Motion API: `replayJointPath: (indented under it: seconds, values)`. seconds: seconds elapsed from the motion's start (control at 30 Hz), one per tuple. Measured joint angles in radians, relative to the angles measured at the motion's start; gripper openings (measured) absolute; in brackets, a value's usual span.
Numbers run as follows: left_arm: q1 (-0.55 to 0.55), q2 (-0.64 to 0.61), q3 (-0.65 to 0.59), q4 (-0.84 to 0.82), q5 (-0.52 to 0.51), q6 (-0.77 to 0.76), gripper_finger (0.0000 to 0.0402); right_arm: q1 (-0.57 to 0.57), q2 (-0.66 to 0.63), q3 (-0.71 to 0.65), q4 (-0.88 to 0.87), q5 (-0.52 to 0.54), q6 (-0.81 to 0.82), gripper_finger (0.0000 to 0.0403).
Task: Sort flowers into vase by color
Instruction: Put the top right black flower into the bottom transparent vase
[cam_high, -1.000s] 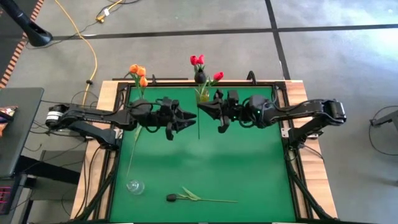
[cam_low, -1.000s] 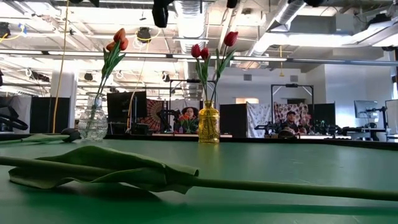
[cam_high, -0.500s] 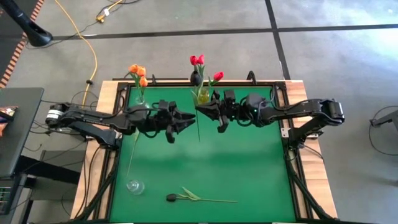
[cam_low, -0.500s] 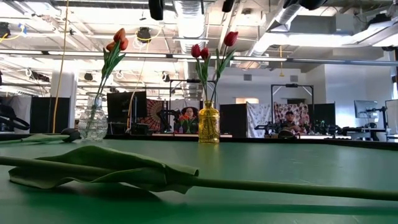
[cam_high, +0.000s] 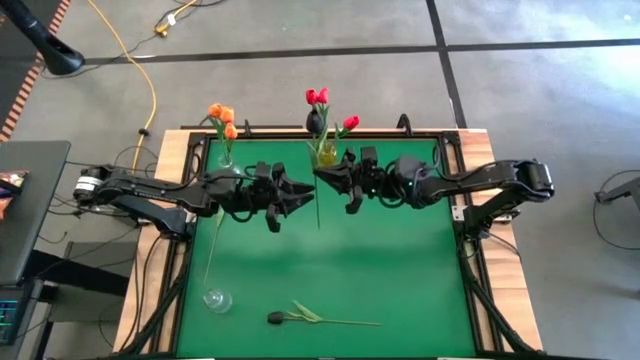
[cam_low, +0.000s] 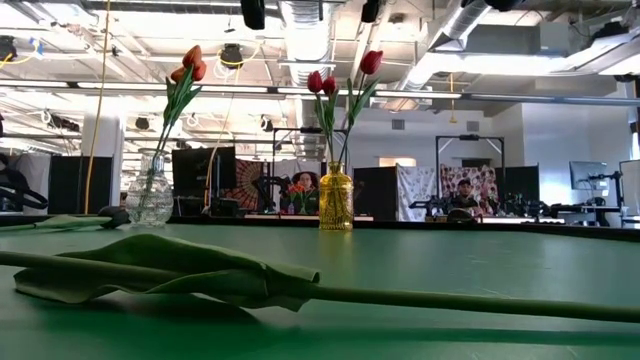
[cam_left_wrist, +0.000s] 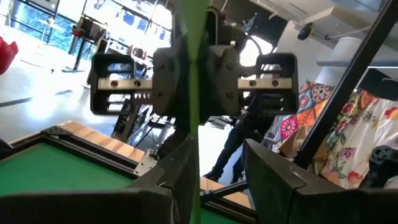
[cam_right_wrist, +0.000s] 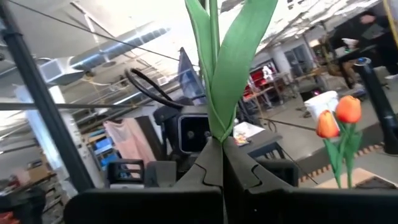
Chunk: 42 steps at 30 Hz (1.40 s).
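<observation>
A tulip with a long green stem (cam_high: 318, 212) and a near-black head (cam_high: 315, 122) stands roughly upright in the air over the table's far middle. My right gripper (cam_high: 322, 178) is shut on it. My left gripper (cam_high: 303, 195) is open, and the stem (cam_left_wrist: 193, 74) rises between its fingers, close to one finger (cam_left_wrist: 177, 177); whether they touch I cannot tell. Orange tulips (cam_high: 221, 114) stand in a clear vase (cam_low: 153, 200). Red tulips (cam_high: 318, 97) stand in a yellow vase (cam_low: 335, 203). Another dark-headed tulip (cam_high: 320, 319) lies flat near the front edge. My right gripper pinches the stem between its two fingers, just where the leaves branch off (cam_right_wrist: 216, 132). The fingers come about level from the table's right side and lie across the stem. The tulip stands upright in the hold, lifted clear of the table, its leaves (cam_right_wrist: 236, 62) rising above the fingers.
An empty clear vase (cam_high: 217, 299) stands at the front left of the green mat (cam_high: 400, 280). The lying tulip's stem and leaf (cam_low: 200, 275) stretch across the near part. Both filled vases stand at the far edge, close behind the grippers.
My right gripper has rolled slightly, and the held tulip's dark head has swung a little toward the table's left. The stem stays upright and clear of the table.
</observation>
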Motion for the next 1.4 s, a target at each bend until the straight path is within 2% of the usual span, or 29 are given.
replayJointPath:
  seconds: [0.4,0.67,0.87,1.03,1.17,1.4]
  values:
    - [0.000,0.000,0.000,-0.012,0.047,-0.004,0.0120,0.080,0.000,0.000,-0.030,0.118,-0.001,0.0017]
    - [0.000,0.000,0.000,-0.030,0.077,-0.028,0.0120,0.119,0.065,0.010,-0.013,0.140,-0.004,0.0017]
    - [-0.001,0.000,0.000,-0.041,0.133,-0.050,0.0120,0.132,0.052,0.011,-0.022,0.161,-0.033,0.0017]
    - [-0.009,0.000,0.000,-0.046,0.134,-0.051,0.0117,0.134,0.039,0.011,-0.017,0.163,-0.033,0.0017]
    - [-0.008,0.000,0.000,-0.047,0.131,-0.048,0.0091,0.136,0.039,0.011,-0.034,0.163,-0.030,0.0017]
    - [-0.008,0.000,0.000,-0.049,0.127,0.003,0.0009,0.137,0.039,0.011,-0.031,0.162,-0.028,0.0043]
